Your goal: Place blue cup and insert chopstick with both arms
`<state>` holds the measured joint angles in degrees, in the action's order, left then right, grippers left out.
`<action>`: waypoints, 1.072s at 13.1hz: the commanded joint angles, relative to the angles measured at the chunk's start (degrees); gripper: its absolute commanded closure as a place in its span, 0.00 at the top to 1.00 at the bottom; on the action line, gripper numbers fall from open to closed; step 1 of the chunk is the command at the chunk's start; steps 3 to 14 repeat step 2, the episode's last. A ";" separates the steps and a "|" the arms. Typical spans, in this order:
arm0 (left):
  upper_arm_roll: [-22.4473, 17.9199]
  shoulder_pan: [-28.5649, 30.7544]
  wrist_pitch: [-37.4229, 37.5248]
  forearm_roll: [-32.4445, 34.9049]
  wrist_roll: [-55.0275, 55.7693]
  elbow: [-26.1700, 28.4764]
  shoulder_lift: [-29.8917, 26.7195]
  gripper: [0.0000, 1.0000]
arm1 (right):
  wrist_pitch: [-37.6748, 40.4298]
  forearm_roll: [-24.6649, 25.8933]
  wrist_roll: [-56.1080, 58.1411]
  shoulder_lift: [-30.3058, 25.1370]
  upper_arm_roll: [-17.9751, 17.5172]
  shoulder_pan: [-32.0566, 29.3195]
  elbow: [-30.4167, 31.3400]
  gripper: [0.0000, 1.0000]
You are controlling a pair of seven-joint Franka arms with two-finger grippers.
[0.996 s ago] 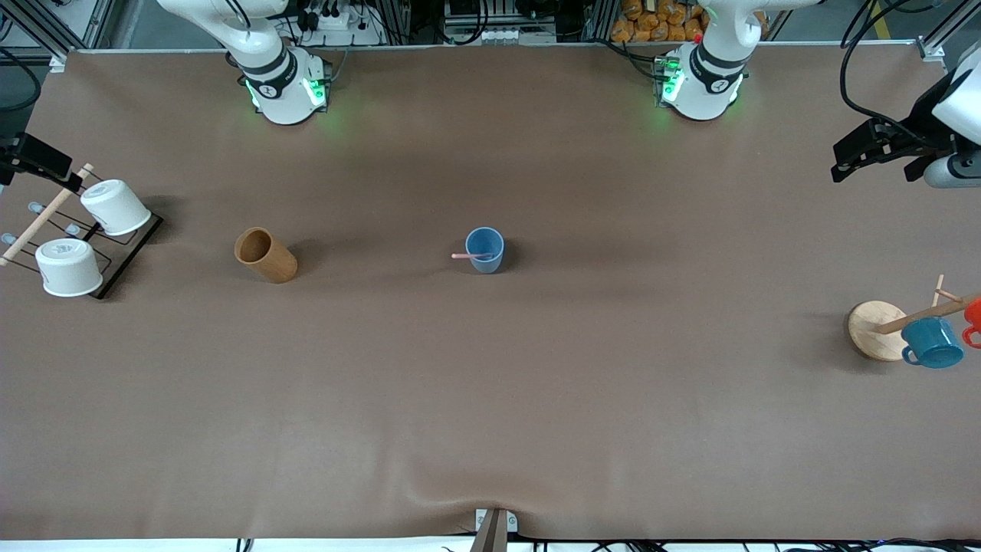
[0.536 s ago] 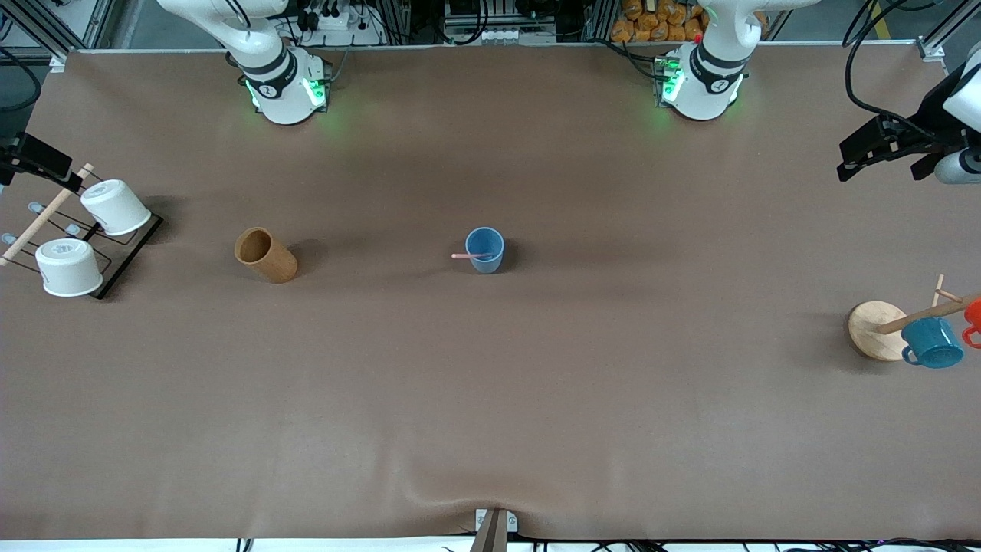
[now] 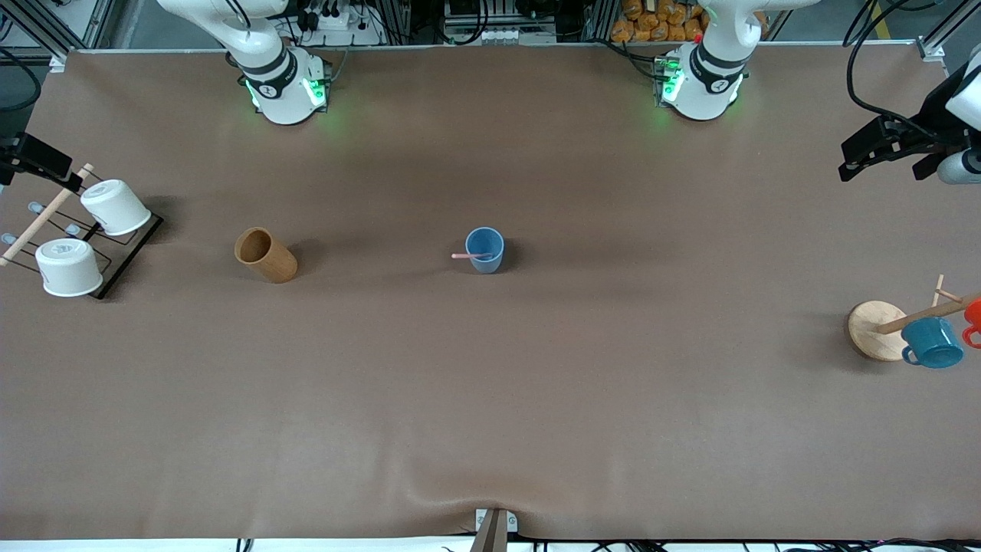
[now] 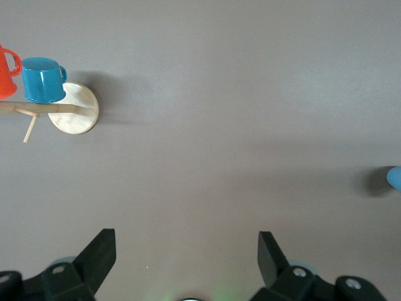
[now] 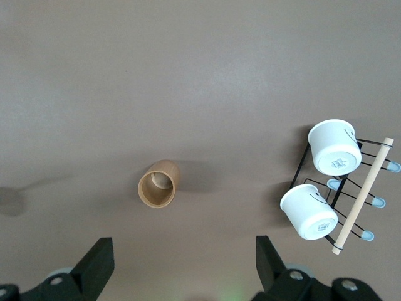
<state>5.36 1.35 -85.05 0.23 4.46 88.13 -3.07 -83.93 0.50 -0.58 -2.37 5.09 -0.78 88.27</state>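
1. Blue cup [image 3: 485, 249] stands upright near the middle of the brown surface [image 3: 536, 383], between the two arms' ends; only a sliver of it shows at the edge of the left wrist view.
2. Chopstick [image 3: 469, 255] rests in the cup, leaning over the rim toward the right arm's end of the surface — its pink tip pokes out past the cup wall.
3. Left tool [image 4: 187, 254] hangs high over the left arm's end of the surface, its fingers spread wide with nothing between them; the arm waits.
4. Right tool [image 5: 182, 260] hangs high over the right arm's end — fingers likewise spread wide and holding nothing. In the front view only a dark piece of it shows at the edge.
5. Brown cup [image 3: 265, 255] stands well apart from the blue cup, toward the right arm's end.
6. Black wire rack [image 3: 115, 257] at that end carries two white cups [image 3: 115, 207] and a light wooden rod [image 3: 46, 215].
7. Round wooden stand [image 3: 876, 330] at the left arm's end holds a teal mug [image 3: 931, 343] and an orange mug [image 3: 973, 318].
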 commanded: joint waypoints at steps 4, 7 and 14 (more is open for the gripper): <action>0.01 0.32 0.85 -0.93 -0.41 -0.68 -0.27 1.00 | 0.87 -0.59 -0.48 0.70 -0.79 -0.98 -1.44 1.00; 0.01 0.32 0.85 -0.93 -0.41 -0.68 -0.27 1.00 | 0.87 -0.59 -0.48 0.70 -0.79 -0.98 -1.44 1.00; 0.01 0.32 0.85 -0.93 -0.41 -0.68 -0.27 1.00 | 0.87 -0.59 -0.48 0.70 -0.79 -0.98 -1.44 1.00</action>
